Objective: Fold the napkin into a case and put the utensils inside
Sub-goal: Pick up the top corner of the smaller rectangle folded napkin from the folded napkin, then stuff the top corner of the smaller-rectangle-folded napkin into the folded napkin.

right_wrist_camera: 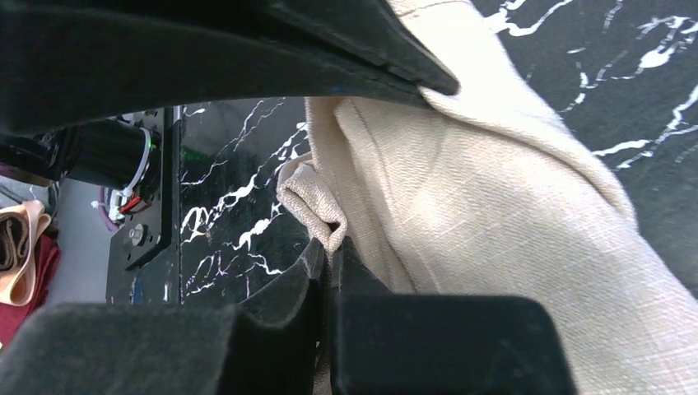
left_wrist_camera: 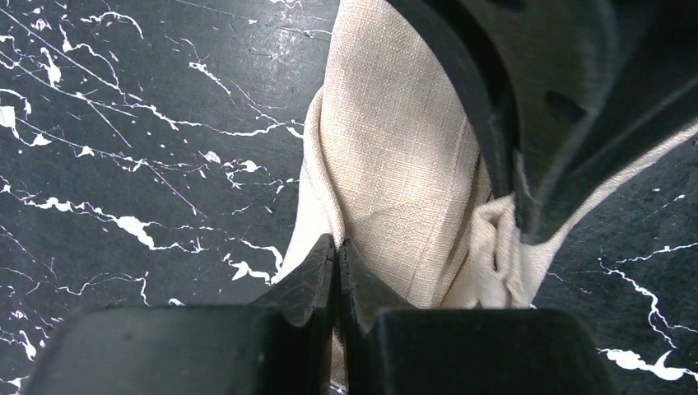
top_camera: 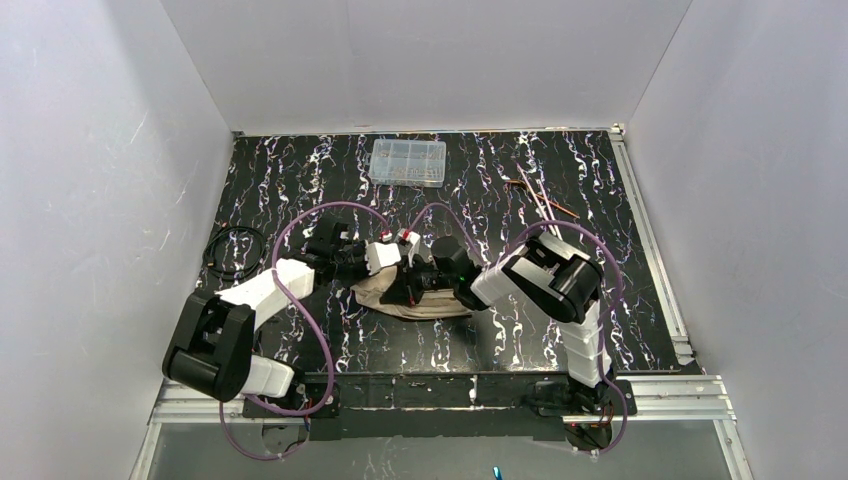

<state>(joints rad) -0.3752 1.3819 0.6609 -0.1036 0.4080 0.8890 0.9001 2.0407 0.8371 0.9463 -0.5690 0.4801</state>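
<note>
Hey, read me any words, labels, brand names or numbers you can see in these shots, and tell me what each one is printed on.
No text can be read in any view.
Napkin: plain beige weave, no tag or print showing.
Clear compartment box: too small to tell whether it carries a marking.
Left gripper and right gripper: black, with no lettering on the parts visible.

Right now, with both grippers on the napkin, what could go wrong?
The left gripper and right gripper each pinch only a thin edge of the napkin, so it could slip out and the fold fall open. Both grippers sit crowded together over it, so they might knock each other.
</note>
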